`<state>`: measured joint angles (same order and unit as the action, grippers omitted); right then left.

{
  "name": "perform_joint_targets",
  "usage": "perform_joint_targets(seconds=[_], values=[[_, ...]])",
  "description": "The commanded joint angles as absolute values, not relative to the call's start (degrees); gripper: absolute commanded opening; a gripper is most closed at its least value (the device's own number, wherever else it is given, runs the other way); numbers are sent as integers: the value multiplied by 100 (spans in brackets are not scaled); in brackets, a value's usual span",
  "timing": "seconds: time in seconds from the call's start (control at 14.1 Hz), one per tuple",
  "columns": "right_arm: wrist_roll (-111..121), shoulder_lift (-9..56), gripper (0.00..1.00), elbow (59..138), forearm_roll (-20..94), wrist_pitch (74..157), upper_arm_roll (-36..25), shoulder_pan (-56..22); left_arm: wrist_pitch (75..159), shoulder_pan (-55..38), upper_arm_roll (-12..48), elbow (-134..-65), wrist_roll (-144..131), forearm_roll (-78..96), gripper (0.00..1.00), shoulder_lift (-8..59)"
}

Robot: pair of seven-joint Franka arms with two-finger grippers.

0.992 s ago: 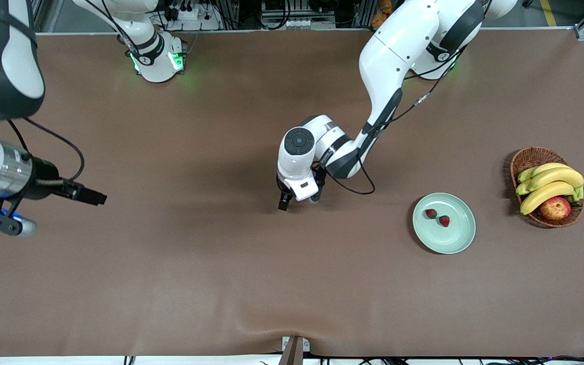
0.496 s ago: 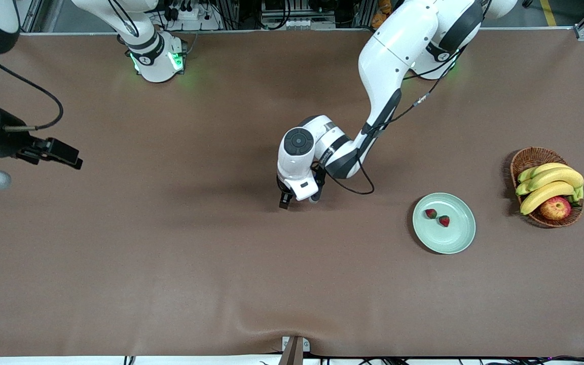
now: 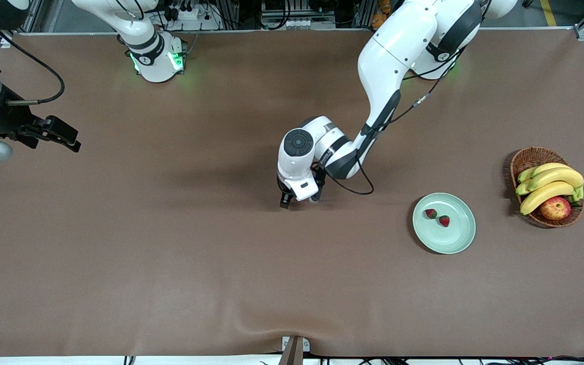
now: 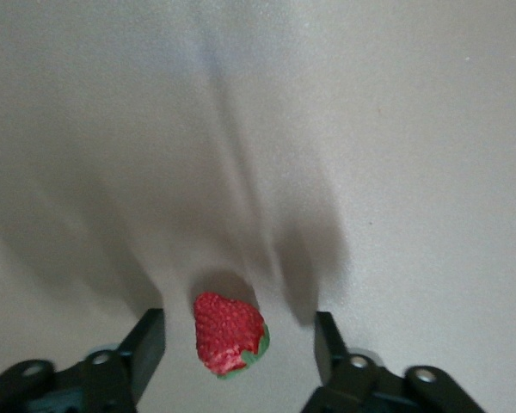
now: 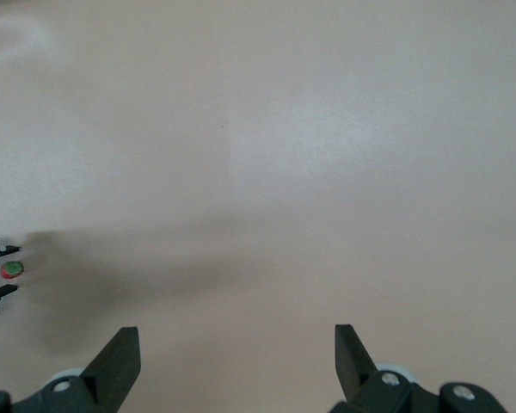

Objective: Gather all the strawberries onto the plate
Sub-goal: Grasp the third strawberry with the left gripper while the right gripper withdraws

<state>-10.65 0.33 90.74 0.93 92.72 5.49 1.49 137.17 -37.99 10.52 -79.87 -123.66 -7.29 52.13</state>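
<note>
The brown table [image 3: 170, 253] carries a wicker basket [image 3: 527, 158] of bananas [image 3: 550, 185] and an apple [image 3: 555, 208] at my left arm's end. The mint-green plate [image 3: 459, 241] lies beside it, toward the middle, with two strawberries [image 3: 437, 217] in it. My left gripper [image 4: 239, 340] is low at the table's middle, its fingers [image 4: 146, 344] partly open around the third strawberry [image 4: 230, 334], not touching it. My right gripper [image 5: 236, 353] waits wide open and empty over the right arm's end.

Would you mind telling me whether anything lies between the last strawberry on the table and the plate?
Nothing visible does. The strawberry sits between the left gripper's fingers, and only bare table separates it from the plate.
</note>
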Motion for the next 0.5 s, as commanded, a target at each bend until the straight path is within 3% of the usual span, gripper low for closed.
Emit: perform_joint_targets(seconds=[0.0, 0.07, 0.42], values=[[-923, -44, 100, 9070, -9, 9325, 510, 185, 13693, -3876, 984, -7884, -12463, -738, 15, 5256], [-923, -9, 100, 9044, -17, 9325, 510, 176, 13693, -3876, 984, -7884, -12472, -730, 1, 5256], [-923, 70, 100, 8965, -123, 9334, 492, 184, 13650, -3832, 984, -7884, -12463, -729, 0, 5177]])
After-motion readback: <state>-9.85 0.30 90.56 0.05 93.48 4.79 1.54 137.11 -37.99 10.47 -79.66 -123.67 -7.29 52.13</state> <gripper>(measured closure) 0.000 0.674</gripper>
